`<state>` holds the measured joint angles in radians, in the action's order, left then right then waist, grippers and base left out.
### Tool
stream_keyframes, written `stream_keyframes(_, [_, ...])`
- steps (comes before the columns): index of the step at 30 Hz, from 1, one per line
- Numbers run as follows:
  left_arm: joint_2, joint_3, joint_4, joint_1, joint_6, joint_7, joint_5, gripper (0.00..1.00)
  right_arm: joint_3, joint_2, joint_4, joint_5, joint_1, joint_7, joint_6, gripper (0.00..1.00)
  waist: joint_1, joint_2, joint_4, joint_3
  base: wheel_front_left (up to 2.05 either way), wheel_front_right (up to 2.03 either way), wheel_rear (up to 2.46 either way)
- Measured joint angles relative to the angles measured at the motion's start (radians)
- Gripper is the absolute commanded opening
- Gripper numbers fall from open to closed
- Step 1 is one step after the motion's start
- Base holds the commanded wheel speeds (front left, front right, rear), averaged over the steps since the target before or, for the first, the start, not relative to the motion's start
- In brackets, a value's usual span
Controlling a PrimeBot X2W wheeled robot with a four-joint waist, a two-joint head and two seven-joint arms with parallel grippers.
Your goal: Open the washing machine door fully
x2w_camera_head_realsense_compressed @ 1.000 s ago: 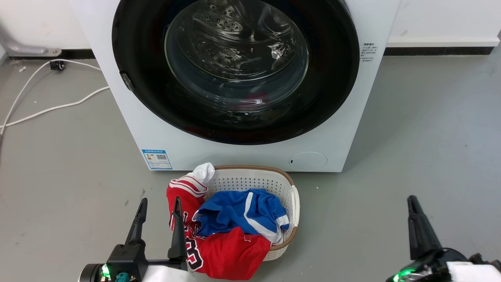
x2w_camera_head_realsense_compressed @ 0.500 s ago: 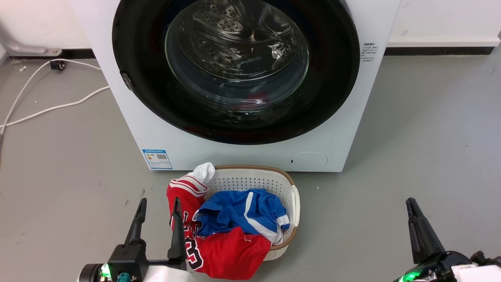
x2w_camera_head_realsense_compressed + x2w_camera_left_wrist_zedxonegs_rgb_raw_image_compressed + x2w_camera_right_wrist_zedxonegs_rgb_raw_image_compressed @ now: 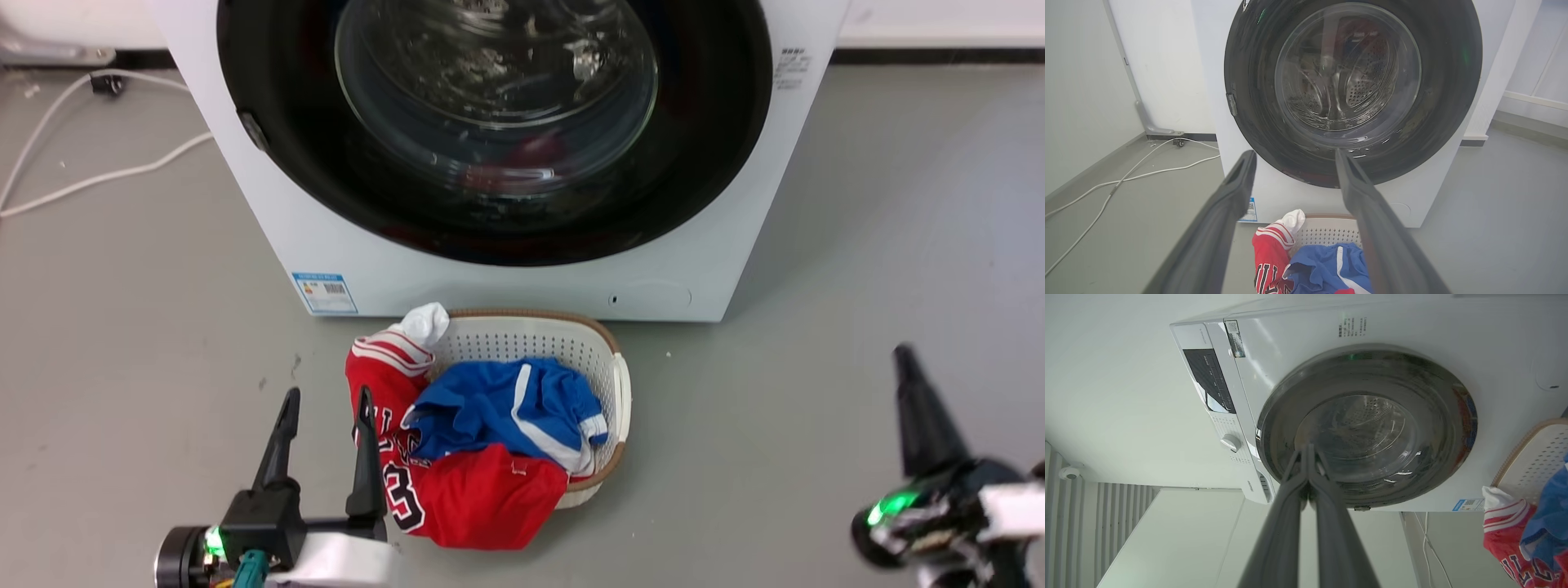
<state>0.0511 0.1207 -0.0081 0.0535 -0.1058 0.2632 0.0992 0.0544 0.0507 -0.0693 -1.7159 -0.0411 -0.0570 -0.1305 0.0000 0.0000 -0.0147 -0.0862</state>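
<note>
1. You have the large round glossy black washing machine door (image 3: 702, 163), with its clear glass bowl, lying shut and flush on the big white boxy front-loading washing machine (image 3: 490, 286), top centre of the head view.
2. Your left gripper (image 3: 326, 396) is at lower left, its dark fingers spread apart and holding nothing, well short of the door.
3. Your right gripper (image 3: 904, 359) is at lower right, fingers pressed together with nothing between them. In its wrist view it points at the door glass, well apart from it.
4. A white perforated plastic laundry basket (image 3: 622, 384) stands on the floor just before the machine, holding a red jersey (image 3: 482, 506) and a blue garment (image 3: 506, 408).
5. A white cable (image 3: 82, 175) lies on the floor to the machine's left.
</note>
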Motion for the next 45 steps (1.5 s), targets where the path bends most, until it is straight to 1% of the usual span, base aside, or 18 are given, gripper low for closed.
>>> stream_keyframes(5, [0.000,-0.003,-0.005,-0.040,0.010,0.000,-0.011,1.00,0.084,0.021,0.030,0.010,0.141,-0.027,0.000,0.00,0.0000,0.0000,-0.002,-0.058,0.00,0.00,0.00])
stream_keyframes(9, [0.000,-0.020,-0.014,-0.093,0.027,0.000,-0.026,1.00,0.138,0.066,0.069,0.018,0.290,-0.058,0.000,0.00,0.0000,0.0000,-0.001,-0.122,0.00,0.00,0.00])
stream_keyframes(12, [0.000,-0.035,-0.021,-0.127,0.036,0.000,-0.034,1.00,0.169,0.088,0.098,0.003,0.409,-0.087,0.000,0.00,0.0000,0.0000,0.002,-0.176,0.00,0.00,0.00])
stream_keyframes(16, [0.000,-0.043,-0.028,-0.186,0.045,0.000,-0.036,1.00,0.178,0.139,0.156,0.005,0.564,-0.136,0.000,0.00,0.0001,0.0000,0.008,-0.254,0.00,0.00,0.00])
stream_keyframes(20, [0.000,-0.047,-0.037,-0.245,0.054,0.000,-0.042,1.00,0.169,0.187,0.240,0.008,0.718,-0.184,0.000,0.00,0.0001,0.0000,0.011,-0.333,0.00,0.00,0.00])
stream_keyframes(23, [0.000,-0.060,-0.038,-0.279,0.071,0.000,-0.051,1.00,0.155,0.217,0.303,0.007,0.831,-0.213,0.000,0.00,0.0002,0.0000,0.011,-0.389,0.00,0.00,0.00])
stream_keyframes(27, [0.000,-0.070,-0.039,-0.315,0.089,0.000,-0.060,1.00,0.102,0.265,0.389,0.043,0.958,-0.254,0.000,0.00,0.0003,0.0000,0.005,-0.452,0.00,0.00,0.00])
stream_keyframes(30, [0.000,-0.068,-0.040,-0.334,0.097,0.000,-0.062,1.00,0.062,0.288,0.439,0.070,1.040,-0.285,0.000,0.00,0.0003,0.0000,-0.007,-0.488,0.00,0.00,0.00])
stream_keyframes(35, [0.000,-0.050,-0.042,-0.345,0.086,0.000,-0.048,1.00,0.009,0.312,0.519,0.109,1.144,-0.321,0.000,0.00,0.0002,0.0000,-0.035,-0.523,0.00,0.00,0.00])
stream_keyframes(39, [0.000,-0.034,-0.042,-0.350,0.078,0.000,-0.033,1.00,-0.042,0.326,0.581,0.135,1.211,-0.374,0.000,0.00,0.0002,0.0000,-0.050,-0.545,0.00,0.00,0.00])
stream_keyframes(45, [0.000,-0.019,-0.044,-0.364,0.070,0.000,-0.025,1.00,-0.091,0.354,0.635,0.179,1.278,-0.423,0.000,0.00,0.0001,0.0000,-0.065,-0.570,0.00,0.00,0.00])
